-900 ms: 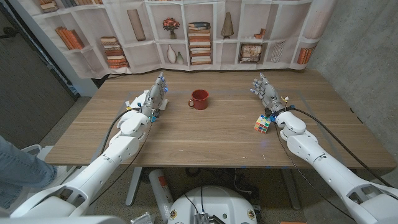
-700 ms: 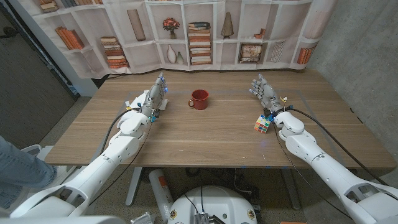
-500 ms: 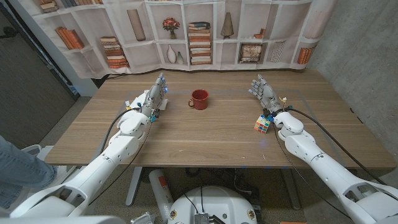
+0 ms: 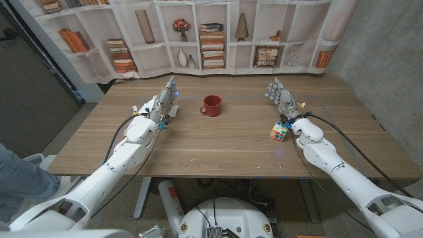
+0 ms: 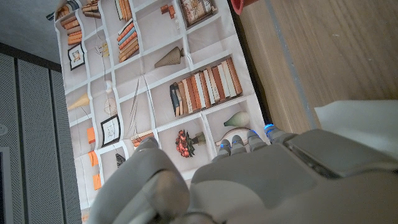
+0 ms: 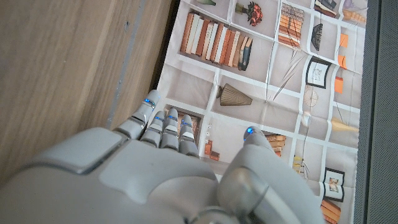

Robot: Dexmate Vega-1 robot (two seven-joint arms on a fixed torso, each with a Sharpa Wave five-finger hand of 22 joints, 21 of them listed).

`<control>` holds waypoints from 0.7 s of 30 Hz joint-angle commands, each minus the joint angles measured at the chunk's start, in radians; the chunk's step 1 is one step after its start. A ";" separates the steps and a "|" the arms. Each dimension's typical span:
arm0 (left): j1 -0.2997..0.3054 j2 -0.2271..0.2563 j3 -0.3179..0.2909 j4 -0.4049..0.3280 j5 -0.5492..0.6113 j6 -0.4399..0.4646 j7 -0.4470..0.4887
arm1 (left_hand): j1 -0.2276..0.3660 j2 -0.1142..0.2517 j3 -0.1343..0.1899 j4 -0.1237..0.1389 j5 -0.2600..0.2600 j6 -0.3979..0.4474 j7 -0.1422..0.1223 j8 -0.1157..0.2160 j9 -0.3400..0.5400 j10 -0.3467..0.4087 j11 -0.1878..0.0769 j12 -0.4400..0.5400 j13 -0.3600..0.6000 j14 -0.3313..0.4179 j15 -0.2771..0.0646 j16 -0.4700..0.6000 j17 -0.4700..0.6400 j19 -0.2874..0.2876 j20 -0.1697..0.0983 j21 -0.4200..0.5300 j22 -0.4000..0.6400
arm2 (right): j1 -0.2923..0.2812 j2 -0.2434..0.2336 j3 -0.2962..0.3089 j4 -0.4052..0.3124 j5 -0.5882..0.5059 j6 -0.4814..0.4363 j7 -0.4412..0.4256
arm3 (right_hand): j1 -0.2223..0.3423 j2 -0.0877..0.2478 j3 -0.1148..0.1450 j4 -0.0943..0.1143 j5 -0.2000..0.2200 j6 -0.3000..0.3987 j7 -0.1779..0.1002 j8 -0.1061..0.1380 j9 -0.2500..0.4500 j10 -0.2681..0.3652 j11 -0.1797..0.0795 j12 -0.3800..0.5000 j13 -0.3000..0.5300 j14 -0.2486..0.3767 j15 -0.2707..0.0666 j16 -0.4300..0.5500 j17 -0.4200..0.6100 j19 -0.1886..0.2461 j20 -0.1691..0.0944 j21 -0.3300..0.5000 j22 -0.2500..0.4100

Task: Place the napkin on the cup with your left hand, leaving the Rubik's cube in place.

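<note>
A red cup [image 4: 211,105] stands on the wooden table [image 4: 218,142] at its far middle; its rim [image 5: 245,5] also shows in the left wrist view. My left hand [image 4: 165,101] stands open just left of the cup, fingers level and close together, holding nothing. A white napkin [image 4: 141,108] lies on the table beside that hand, mostly hidden by it; a corner of the napkin [image 5: 357,121] shows in the left wrist view. The Rubik's cube [image 4: 279,131] sits on the right, close to my right wrist. My right hand [image 4: 281,95] stands open beyond the cube.
A printed bookshelf backdrop [image 4: 211,33] hangs behind the table's far edge. Bare wood lies between the cup and the cube and along the front of the table. A person's leg [image 4: 16,182] shows at the left edge.
</note>
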 commanded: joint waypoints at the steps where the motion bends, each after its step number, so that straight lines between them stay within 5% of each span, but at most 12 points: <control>1: 0.027 0.027 -0.014 -0.036 0.004 0.001 0.009 | 0.012 0.005 0.004 -0.004 0.010 -0.061 0.002 0.003 0.002 -0.060 0.001 0.006 0.001 -0.081 0.001 0.004 0.002 -0.114 -0.019 0.005 0.003 | -0.011 -0.012 0.005 -0.038 -0.012 0.001 -0.021 | 0.009 0.003 0.003 -0.005 0.004 0.008 -0.001 0.002 0.004 0.008 0.001 0.003 0.005 0.009 -0.001 0.003 0.003 0.006 -0.020 -0.004 0.004; 21: 0.076 0.071 -0.047 -0.095 0.026 -0.061 0.007 | 0.026 0.018 0.007 -0.011 0.016 -0.031 0.001 0.008 0.002 -0.029 -0.001 0.013 0.001 -0.051 0.000 0.011 0.001 -0.101 -0.015 0.010 0.003 | -0.014 0.001 -0.001 -0.030 -0.026 0.017 -0.037 | 0.010 0.007 0.002 -0.007 0.001 0.013 -0.002 0.004 0.004 0.014 0.002 0.003 0.005 0.011 -0.001 0.004 0.004 0.011 -0.020 -0.013 0.004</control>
